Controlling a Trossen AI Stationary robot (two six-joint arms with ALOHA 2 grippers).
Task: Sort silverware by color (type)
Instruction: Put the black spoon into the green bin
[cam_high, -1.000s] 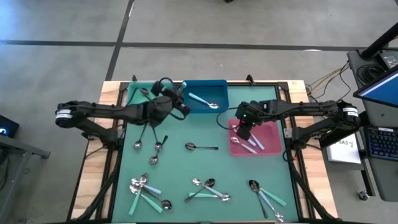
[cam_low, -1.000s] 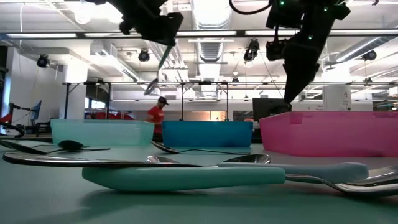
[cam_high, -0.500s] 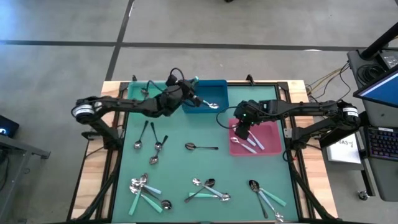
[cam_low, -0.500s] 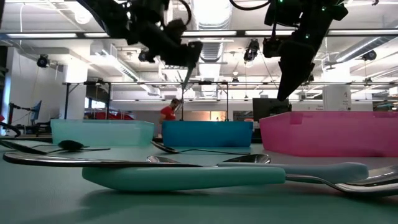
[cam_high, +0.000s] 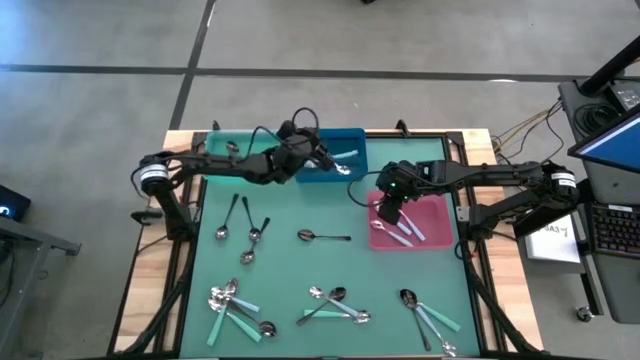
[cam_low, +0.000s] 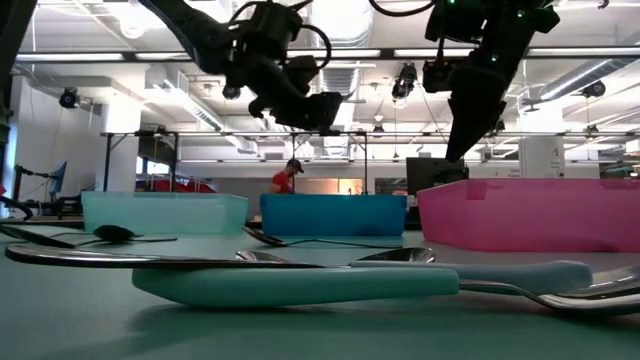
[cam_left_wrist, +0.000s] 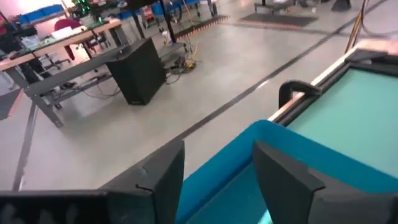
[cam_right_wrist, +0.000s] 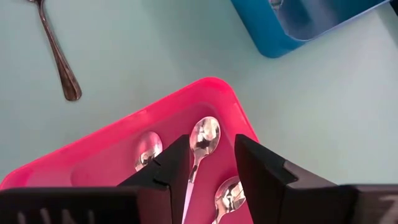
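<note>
Our left tool (cam_high: 318, 152) hangs over the blue rectangular bin (cam_high: 352, 136) at the far middle of the green surface (cam_high: 290, 270), fingers apart and empty; our right tool (cam_high: 390, 210) sits over the pink bin (cam_high: 437, 222) on the right, fingers parted around a shiny silver spoon (cam_right_wrist: 203, 142) lying inside. Remaining spoons lie scattered left, middle and near. We judge them light, stiff and slippery, best pinched mid-handle.

My gripper (cam_right_wrist: 208, 163) hangs over the pink bin (cam_right_wrist: 118, 146), fingers parted. Three shiny spoons (cam_right_wrist: 204, 138) lie inside, bowls near its rim. Dark spoon (cam_right_wrist: 57, 57) lies on the mat; blue bin's (cam_right_wrist: 292, 25) corner beyond.
</note>
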